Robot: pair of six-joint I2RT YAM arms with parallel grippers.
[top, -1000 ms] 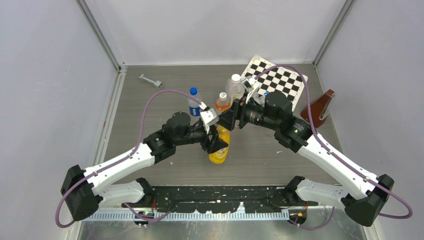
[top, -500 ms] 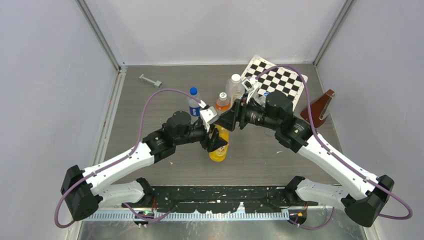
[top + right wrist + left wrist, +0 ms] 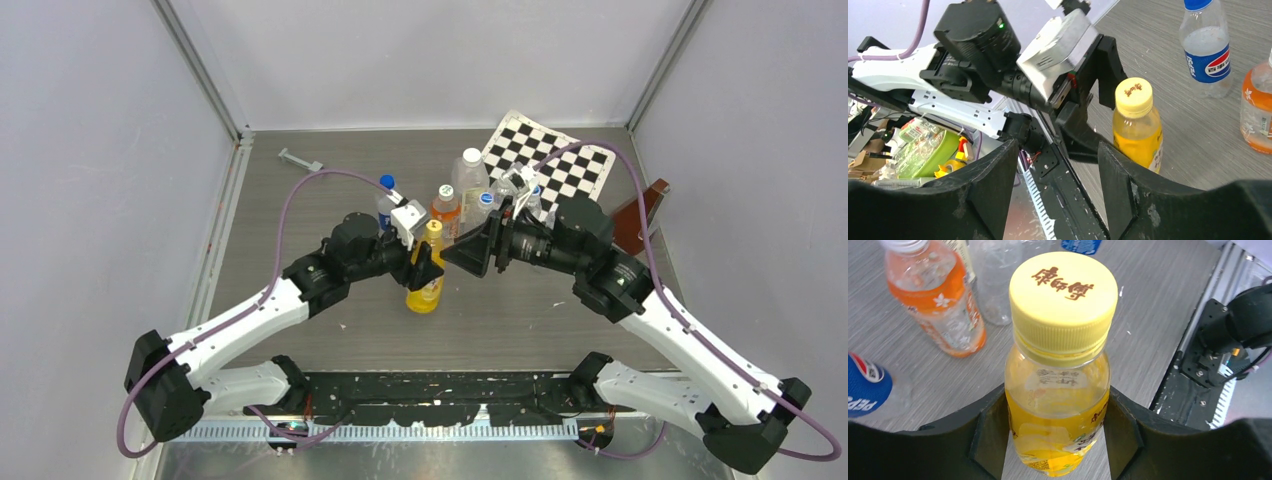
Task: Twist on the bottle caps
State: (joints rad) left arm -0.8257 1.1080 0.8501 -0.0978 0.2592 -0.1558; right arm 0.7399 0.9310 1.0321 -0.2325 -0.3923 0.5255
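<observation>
Seen from above, my left gripper [image 3: 424,272] and its wrist camera [image 3: 408,216] cover the middle of the juice bottle [image 3: 424,297]. The same wrist hides much of the Pepsi bottle [image 3: 383,203], though its blue cap [image 3: 386,182] shows clearly. In my left wrist view the Pepsi bottle is cut off by the left edge, and the top edge clips the orange drink bottle [image 3: 945,305]. In my right wrist view that orange drink bottle is cut by the right edge, and one of my right fingers [image 3: 1130,192] hides the foot of the juice bottle. The yellow cap [image 3: 1063,295] sits level on the juice bottle's neck, but I cannot tell whether it is screwed tight.

My left fingers [image 3: 990,432] are clenched on the juice bottle, one pressing each side of its body below the shoulder, at 9 and 3 o'clock. The cap stands free above them.

My right gripper [image 3: 1057,146] is spread with nothing between its fingers. From above it sits at about 2 o'clock from the juice bottle, near but apart. The Pepsi bottle stands on the table at about 10 o'clock from the yellow cap, and the orange drink bottle at about 1 o'clock.
</observation>
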